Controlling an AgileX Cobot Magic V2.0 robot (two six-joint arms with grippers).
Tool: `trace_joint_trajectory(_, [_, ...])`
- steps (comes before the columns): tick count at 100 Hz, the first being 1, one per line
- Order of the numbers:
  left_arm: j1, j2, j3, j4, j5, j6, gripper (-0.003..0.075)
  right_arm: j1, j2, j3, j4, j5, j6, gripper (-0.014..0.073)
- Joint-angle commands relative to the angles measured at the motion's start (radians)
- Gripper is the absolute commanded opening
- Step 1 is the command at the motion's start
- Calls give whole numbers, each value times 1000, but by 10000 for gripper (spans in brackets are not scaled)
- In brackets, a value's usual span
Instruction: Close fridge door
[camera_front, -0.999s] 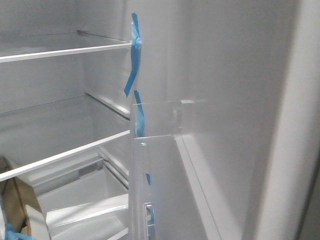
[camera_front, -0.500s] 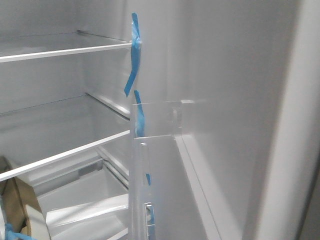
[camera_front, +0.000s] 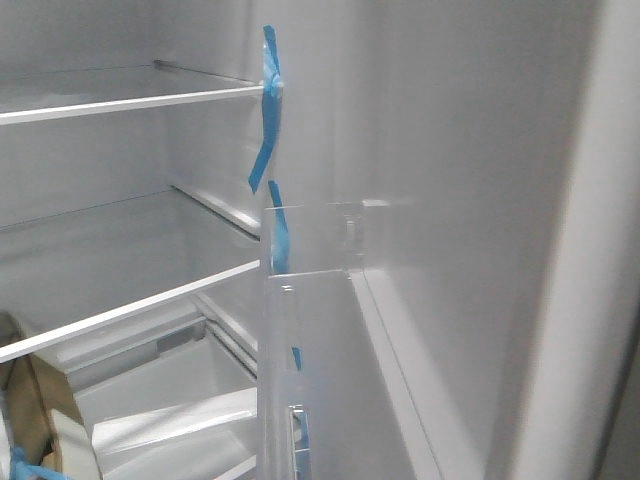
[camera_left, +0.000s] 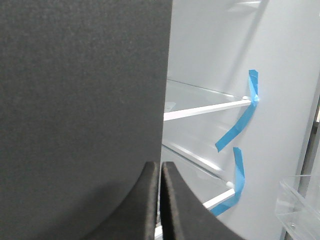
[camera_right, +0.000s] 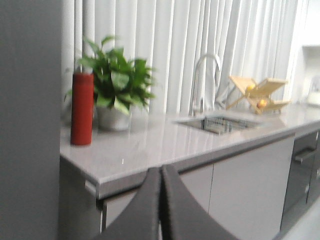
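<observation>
Starting at the left pincer (camera_left: 160, 202), the two dark fingers are pressed together with only a thin slit between them, holding nothing; just beyond them stands a plain dark grey panel (camera_left: 82, 115). The right pincer (camera_right: 161, 205) is likewise pressed together and empty, aimed at a kitchen worktop (camera_right: 165, 140) carrying a red bottle (camera_right: 82, 108), a potted plant (camera_right: 116, 90) and a sink tap (camera_right: 202, 82).

The fridge door (camera_front: 470, 200) stands on the right of the front view, its white inner face towards the camera, a clear plastic bin (camera_front: 305, 300) mounted on it. Blue tape strips (camera_front: 268, 110) hang by the glass shelves (camera_front: 130, 98) at the left.

Judged progress: the door is wide open and the interior fully exposed, so closing appears not yet begun; neither pincer touches the door.

Not determinable: the door's handle and hinge lie outside all views. A brown object at the near left corner is cut off.
</observation>
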Motion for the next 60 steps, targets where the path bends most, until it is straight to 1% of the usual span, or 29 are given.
trace_joint_trajectory(1, [-2,19,28,-2,-77,-3,-21,-2,58,-101,-8,-76,9,-76])
trace_joint_trajectory(16, [-2,19,28,-2,-77,-3,-21,1,122,-228,-8,-64,95,-76])
trace_joint_trajectory(25, [-2,19,28,-2,-77,-3,-21,31,149,-315,-8,-34,100,-76])
trace_joint_trajectory(43, [-2,19,28,-2,-77,-3,-21,117,237,-494,-8,137,100,-76])
trace_joint_trajectory(60, [-2,19,28,-2,-77,-3,-21,195,309,-625,-8,295,100,-76])
